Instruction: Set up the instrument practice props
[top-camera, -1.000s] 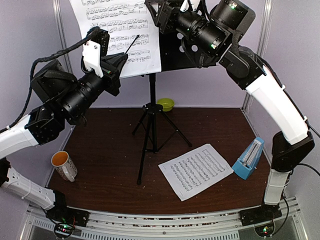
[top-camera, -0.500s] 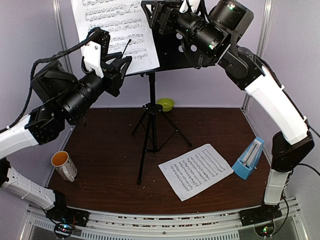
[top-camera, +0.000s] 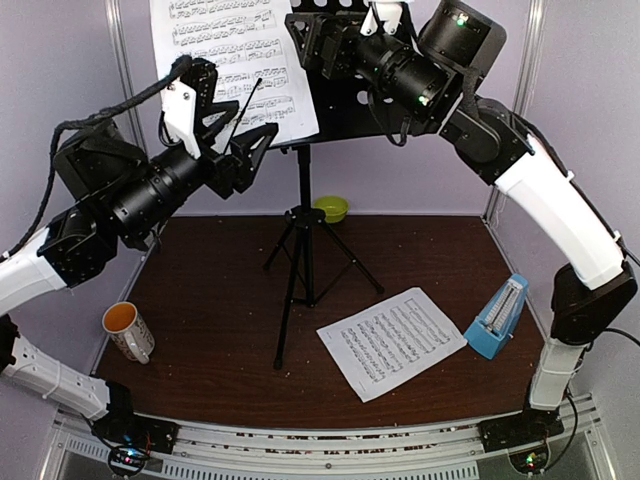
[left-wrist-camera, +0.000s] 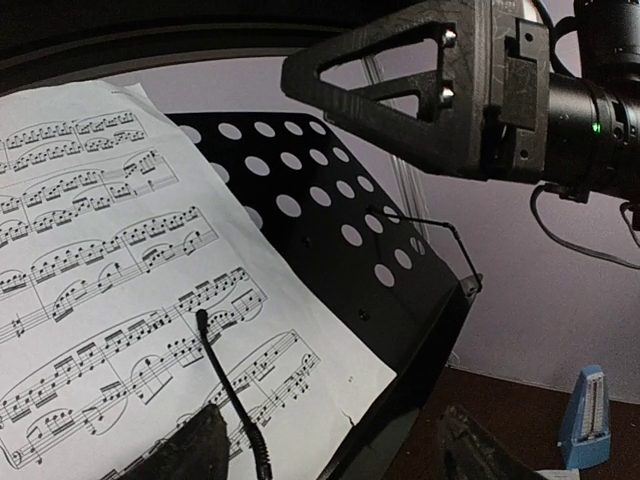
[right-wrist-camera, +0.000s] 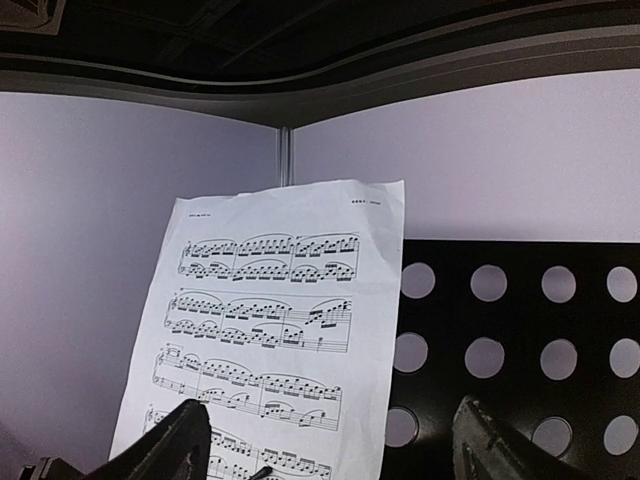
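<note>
Both sets of jaws spread, empty: my left gripper (top-camera: 248, 125) and right gripper (right-wrist-camera: 330, 430) sit by the mounted page (top-camera: 235, 50), upper left. Likely next target, the loose page (top-camera: 392, 341), lies lower right of centre, long axis diagonal, nearer my right arm.

Holds the left arm (top-camera: 110, 200) raised, reaching up and to the right, with the left gripper (top-camera: 240, 135) spread wide. Arches the right arm (top-camera: 540, 195) high, wrist pointing leftward, with the right gripper (top-camera: 305, 40) likewise spread wide.
</note>
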